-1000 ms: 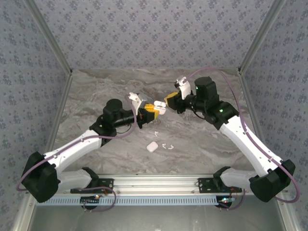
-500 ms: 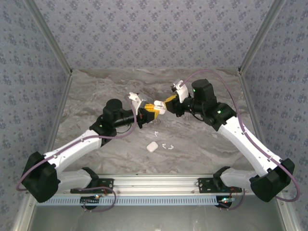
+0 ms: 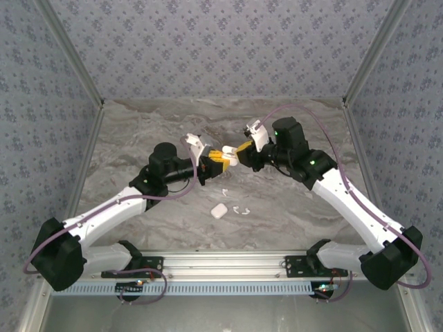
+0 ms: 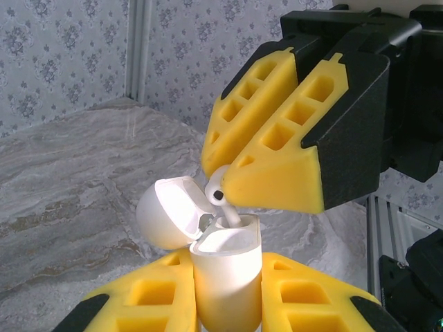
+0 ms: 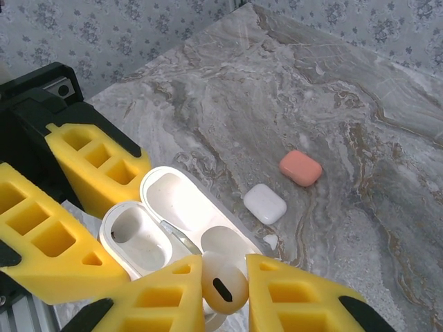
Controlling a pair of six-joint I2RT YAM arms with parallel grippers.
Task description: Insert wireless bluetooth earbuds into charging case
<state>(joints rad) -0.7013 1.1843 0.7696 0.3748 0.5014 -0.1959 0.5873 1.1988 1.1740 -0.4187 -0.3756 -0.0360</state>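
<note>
White earbud (image 4: 220, 196), pinched in the right gripper (image 5: 223, 289), is set with its stem in a slot of the open case (image 4: 225, 242), which is clamped by the left gripper (image 4: 227, 270), and it could be jammed on the rim or dropped if released while tilted.

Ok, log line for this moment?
left end effector: shut on open charging case | right end effector: shut on white earbud | stem tip in case slot, bud not seated | phase: insertion
</note>
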